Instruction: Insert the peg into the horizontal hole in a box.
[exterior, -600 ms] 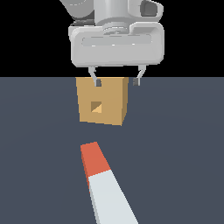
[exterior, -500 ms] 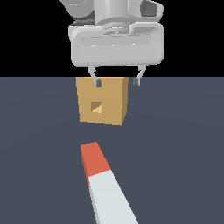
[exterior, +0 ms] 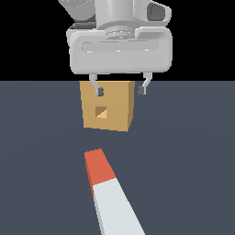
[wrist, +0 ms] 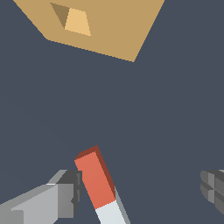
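The peg [exterior: 110, 193] lies flat on the dark floor, its red-orange end [exterior: 98, 166] toward the box and its pale grey-white rest running to the near edge of the exterior view. The tan box [exterior: 108, 105] stands beyond it, its small square hole [exterior: 101, 112] facing the peg. My gripper [exterior: 120, 91] is open and empty, hanging high in front of the box's upper part. In the wrist view the peg's red end [wrist: 95, 177] lies between my spread fingertips, closer to one finger [wrist: 65, 194], with the box [wrist: 109, 26] and hole [wrist: 72, 19] beyond.
Dark grey-blue floor [exterior: 183, 151] spreads all around the box and peg. Nothing else stands on it.
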